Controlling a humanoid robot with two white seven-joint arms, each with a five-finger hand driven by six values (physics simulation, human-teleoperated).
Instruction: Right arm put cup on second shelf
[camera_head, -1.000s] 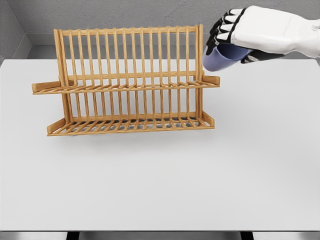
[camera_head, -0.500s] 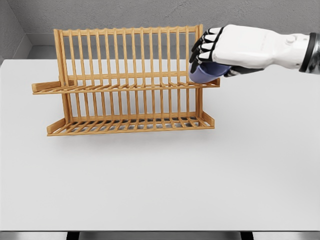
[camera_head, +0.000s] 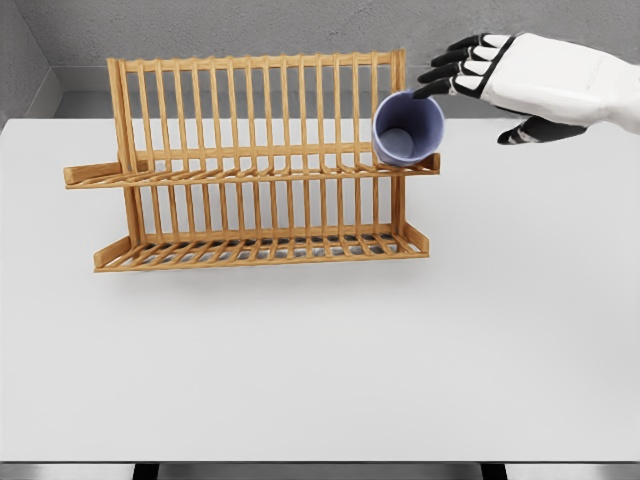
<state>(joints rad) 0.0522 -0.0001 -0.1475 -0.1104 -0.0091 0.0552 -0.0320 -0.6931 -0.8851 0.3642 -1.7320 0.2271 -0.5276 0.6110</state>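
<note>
Just released, the blue-purple plastic cup (camera_head: 408, 128) stands upright on the slatted wooden dish rack's (camera_head: 250, 160) upper shelf; the right hand (camera_head: 520, 80), fingers spread, has withdrawn rightward.

White table (camera_head: 320, 380), seemingly grey wall (camera_head: 250, 25)

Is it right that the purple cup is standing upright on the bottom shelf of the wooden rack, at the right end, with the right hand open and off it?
Not quite. The head view shows the purple cup on the upper shelf of the wooden rack, not the bottom one. The rest holds: it stands upright at the right end, and the right hand is open and off it.
</note>
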